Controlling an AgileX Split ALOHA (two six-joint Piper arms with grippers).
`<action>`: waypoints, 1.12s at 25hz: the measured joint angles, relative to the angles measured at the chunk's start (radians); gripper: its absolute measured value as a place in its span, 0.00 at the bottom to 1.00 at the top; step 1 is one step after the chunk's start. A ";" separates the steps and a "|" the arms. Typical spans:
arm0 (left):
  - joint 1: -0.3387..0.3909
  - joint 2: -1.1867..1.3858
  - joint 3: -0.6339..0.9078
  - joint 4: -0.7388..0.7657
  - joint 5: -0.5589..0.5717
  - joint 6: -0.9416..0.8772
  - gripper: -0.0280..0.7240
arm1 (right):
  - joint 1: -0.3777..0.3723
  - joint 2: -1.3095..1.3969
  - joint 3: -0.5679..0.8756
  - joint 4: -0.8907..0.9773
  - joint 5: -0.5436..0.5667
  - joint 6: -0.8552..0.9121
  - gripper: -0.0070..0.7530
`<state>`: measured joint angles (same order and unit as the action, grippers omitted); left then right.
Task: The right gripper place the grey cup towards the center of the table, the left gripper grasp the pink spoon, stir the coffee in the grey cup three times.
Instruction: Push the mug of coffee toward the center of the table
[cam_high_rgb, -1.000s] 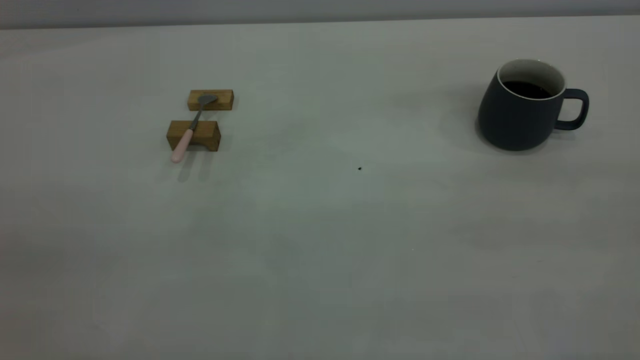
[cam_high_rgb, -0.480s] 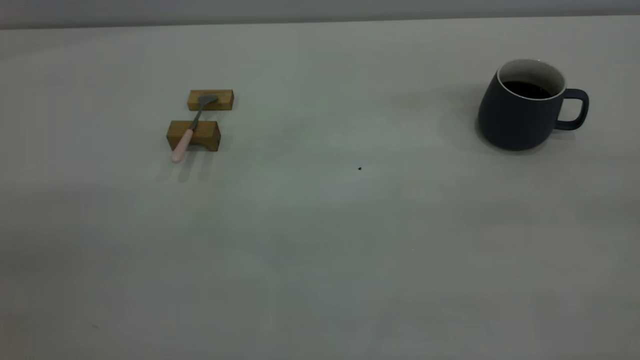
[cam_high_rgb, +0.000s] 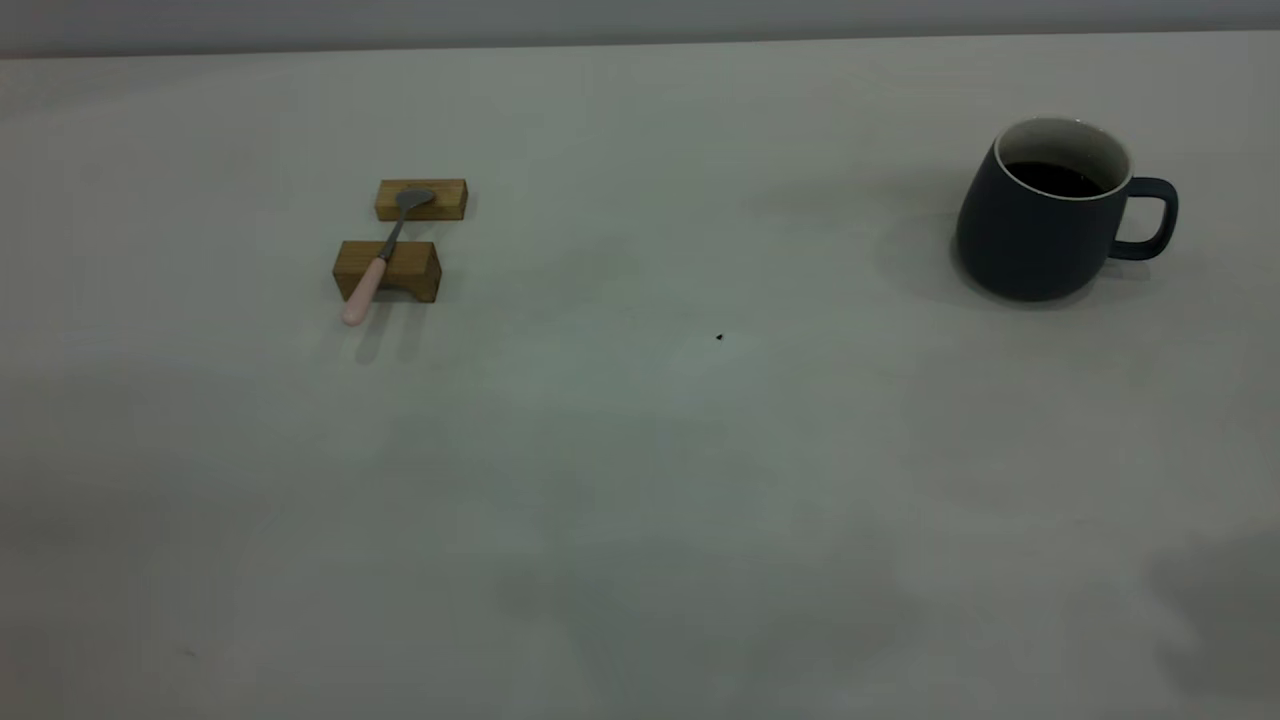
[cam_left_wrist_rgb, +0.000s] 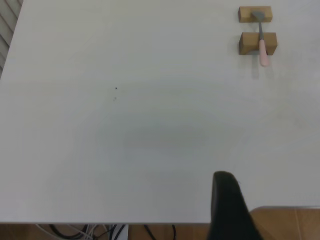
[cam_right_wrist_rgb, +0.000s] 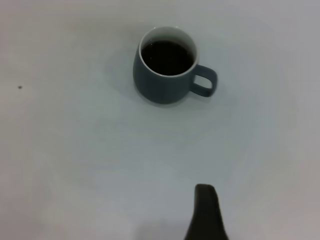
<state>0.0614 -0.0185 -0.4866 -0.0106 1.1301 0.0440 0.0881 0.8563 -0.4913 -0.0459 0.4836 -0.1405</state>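
Observation:
The grey cup (cam_high_rgb: 1045, 215) stands upright at the table's (cam_high_rgb: 640, 480) far right, handle pointing right, with dark coffee (cam_high_rgb: 1052, 179) inside. In the right wrist view the grey cup (cam_right_wrist_rgb: 165, 67) and its coffee (cam_right_wrist_rgb: 167, 56) lie well ahead of my right gripper (cam_right_wrist_rgb: 206, 210), which shows only as one black tip. The pink spoon (cam_high_rgb: 378, 262) rests across two wooden blocks at the left. In the left wrist view the pink spoon (cam_left_wrist_rgb: 262, 42) sits far from my left gripper (cam_left_wrist_rgb: 227, 200), a black tip over the table's edge. Neither gripper appears in the exterior view.
A flat wooden block (cam_high_rgb: 421, 200) carries the spoon's bowl and a notched block (cam_high_rgb: 388, 270) carries its handle. A tiny black speck (cam_high_rgb: 719, 337) marks the table near the middle. The table edge, with cables and a wooden floor below it (cam_left_wrist_rgb: 290, 222), shows in the left wrist view.
Cup, spoon and blocks have not moved. A dark shadow has spread onto the table at the lower right of the exterior view.

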 joint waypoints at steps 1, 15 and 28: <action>0.000 0.000 0.000 0.000 0.000 0.000 0.71 | 0.000 0.066 -0.006 0.000 -0.042 -0.001 0.82; 0.000 0.000 0.000 0.000 0.000 0.001 0.71 | 0.000 0.833 -0.431 -0.001 -0.129 -0.254 0.76; 0.000 0.000 0.000 0.000 0.000 0.000 0.71 | -0.054 1.275 -0.724 -0.057 -0.132 -0.817 0.76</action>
<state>0.0614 -0.0185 -0.4866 -0.0106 1.1301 0.0442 0.0342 2.1310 -1.2150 -0.1025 0.3515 -0.9572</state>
